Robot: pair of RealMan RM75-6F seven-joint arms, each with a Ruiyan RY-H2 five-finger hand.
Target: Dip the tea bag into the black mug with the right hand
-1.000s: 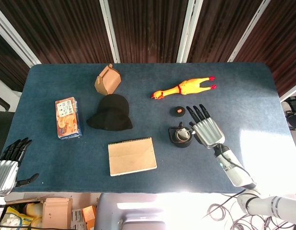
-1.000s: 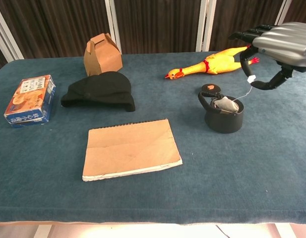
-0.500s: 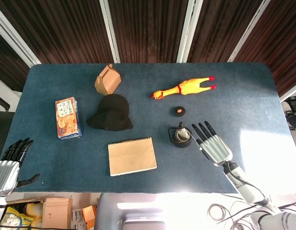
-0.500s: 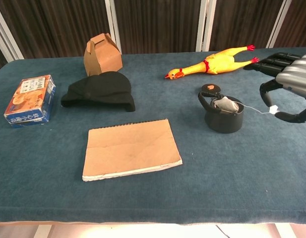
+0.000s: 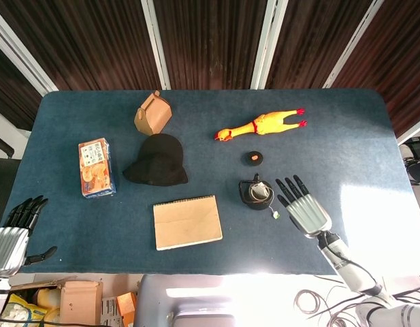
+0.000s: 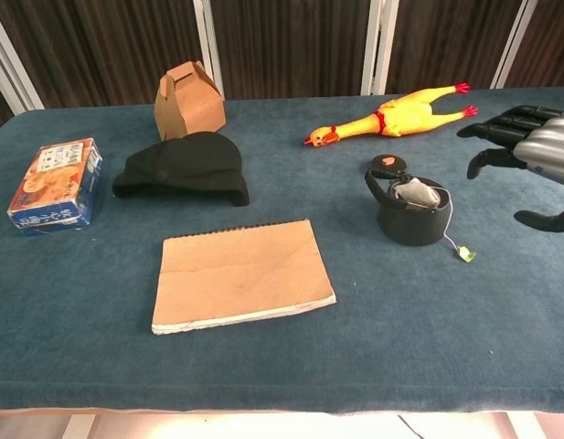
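The black mug stands on the blue table right of centre. The tea bag lies inside it. Its string hangs over the rim, and its small tag rests on the table beside the mug. My right hand hovers to the right of the mug with its fingers spread, holding nothing. At the lower left edge of the head view, my left hand stays off the table with fingers apart and nothing in it.
A rubber chicken and a small black disc lie behind the mug. A brown notebook, a black cap, a small cardboard box and an orange-blue carton lie further left.
My right hand has let go of the tea bag's tag, which dropped to the table beside the mug. The hand drew back to the right and lower; the tea bag stays in the mug.
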